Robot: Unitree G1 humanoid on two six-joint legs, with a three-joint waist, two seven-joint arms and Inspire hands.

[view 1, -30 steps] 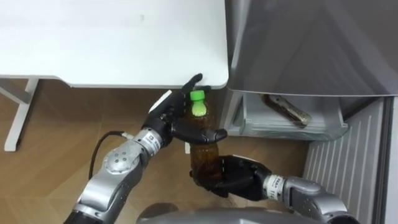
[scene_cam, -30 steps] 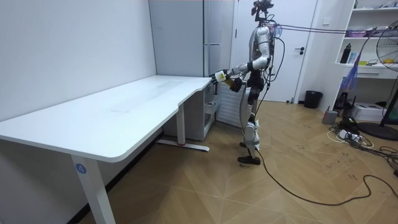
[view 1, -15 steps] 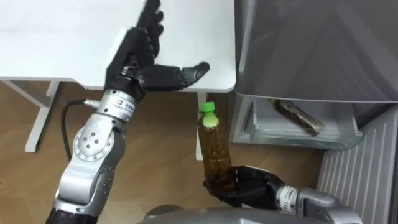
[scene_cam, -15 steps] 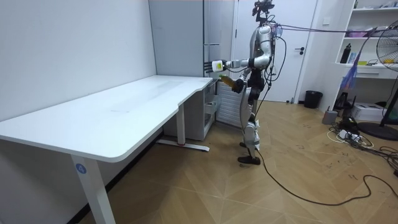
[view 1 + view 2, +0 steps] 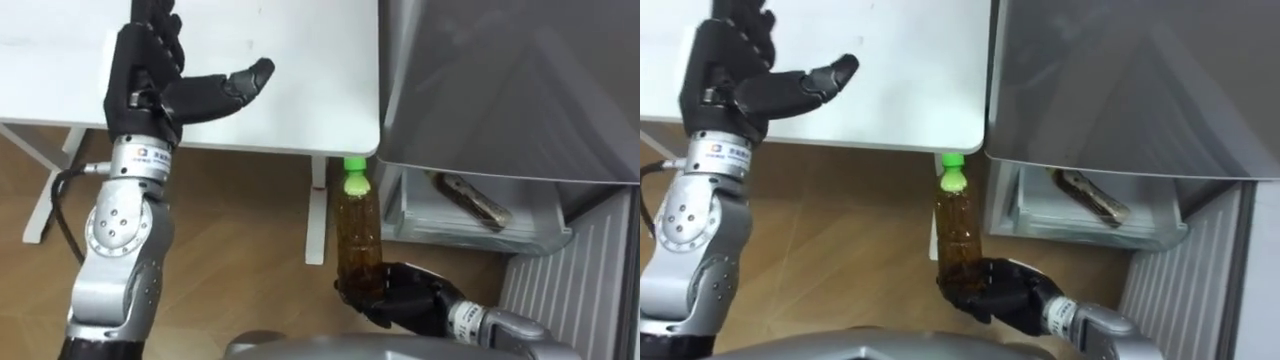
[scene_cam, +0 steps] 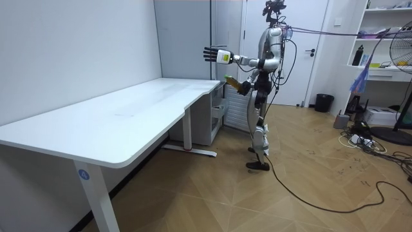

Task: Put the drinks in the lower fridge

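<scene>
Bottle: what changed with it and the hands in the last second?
The left hand let go of the bottle and rose, open, over the table. The right hand still grips the bottle's lower part, tilted well over, beside the open fridge drawer, where a second bottle still lies.

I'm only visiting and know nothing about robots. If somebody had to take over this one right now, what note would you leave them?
Left hand: open, raised above the white table, holding nothing.
Right hand: shut on the base of the brown bottle, held tilted with its green cap leaning forward, by the table's corner.
Lower fridge drawer: open, with a second bottle lying inside.
Done: one drink in the drawer.
Left: probably carry the held bottle to the drawer, set it in, then close up.
</scene>
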